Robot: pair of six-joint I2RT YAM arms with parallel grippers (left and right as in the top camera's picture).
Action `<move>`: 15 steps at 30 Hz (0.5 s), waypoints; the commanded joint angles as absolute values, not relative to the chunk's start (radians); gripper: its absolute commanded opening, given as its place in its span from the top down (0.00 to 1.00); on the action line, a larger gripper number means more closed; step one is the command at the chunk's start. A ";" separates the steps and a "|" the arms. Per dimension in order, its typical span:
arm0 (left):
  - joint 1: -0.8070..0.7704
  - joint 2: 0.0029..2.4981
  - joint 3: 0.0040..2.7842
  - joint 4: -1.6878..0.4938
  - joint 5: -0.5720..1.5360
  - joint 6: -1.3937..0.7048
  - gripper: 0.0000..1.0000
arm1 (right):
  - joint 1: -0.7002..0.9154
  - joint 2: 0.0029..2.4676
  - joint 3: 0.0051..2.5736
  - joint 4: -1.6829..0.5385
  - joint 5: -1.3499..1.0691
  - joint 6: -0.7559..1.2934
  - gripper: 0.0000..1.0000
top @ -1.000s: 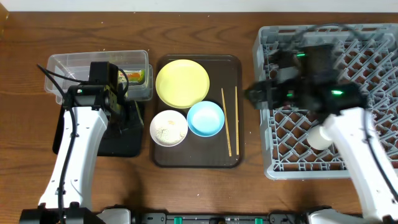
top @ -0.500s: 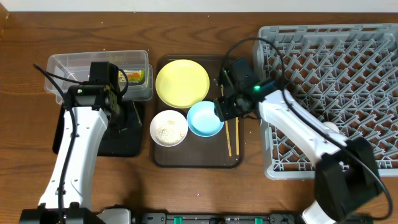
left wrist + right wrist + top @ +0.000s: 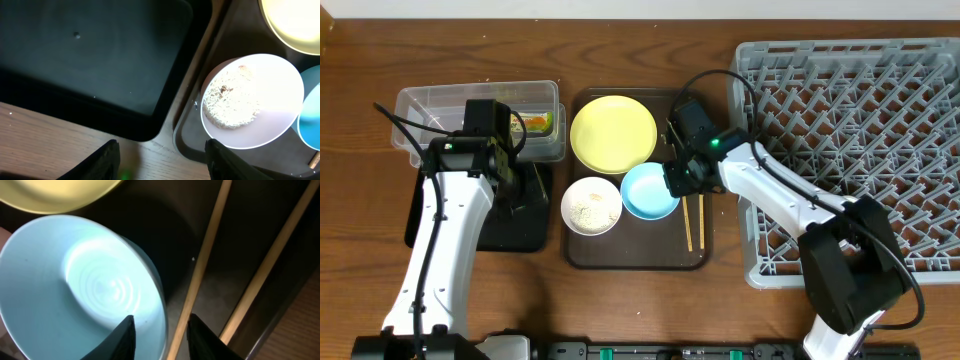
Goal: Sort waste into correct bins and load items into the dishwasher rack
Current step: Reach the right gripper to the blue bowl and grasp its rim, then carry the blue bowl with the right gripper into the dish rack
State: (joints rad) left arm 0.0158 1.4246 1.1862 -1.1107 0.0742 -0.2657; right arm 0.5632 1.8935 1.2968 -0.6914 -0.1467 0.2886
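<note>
Beside the chopsticks (image 3: pixel 198 275), right jaws, apart, straddle the light blue bowl's (image 3: pixel 95 285) rim; left jaws apart.

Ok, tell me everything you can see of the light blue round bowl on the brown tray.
The light blue round bowl looks smooth and glossy, with faint concentric rings inside. It sits upright and empty on the brown serving tray, below the yellow plate, right of the white bowl holding rice and left of the wooden chopsticks. The right gripper straddles its right rim, one finger inside and one outside; contact cannot be confirmed.
</note>
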 commanded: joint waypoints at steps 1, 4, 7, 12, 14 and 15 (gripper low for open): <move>0.017 1.418 1.199 -1.114 0.060 -0.273 0.42 | 0.590 1.900 1.286 -0.687 -0.135 0.300 0.69; 0.017 1.418 1.199 -1.114 0.060 -0.273 0.42 | 0.595 1.900 1.269 -0.682 -0.112 0.327 0.71; 0.017 1.418 1.199 -1.114 0.060 -0.273 0.42 | 0.595 1.900 1.264 -0.679 -0.101 0.344 0.74; 0.017 1.418 1.199 -1.114 0.062 -0.273 0.42 | 0.595 1.900 1.264 -0.673 -0.101 0.344 0.78; 0.017 1.418 1.199 -1.114 0.063 -0.273 0.42 | 0.595 1.900 1.259 -0.672 -0.089 0.345 0.83; 0.017 1.418 1.199 -1.114 0.063 -0.273 0.42 | 0.595 1.900 1.258 -0.672 -0.086 0.345 0.88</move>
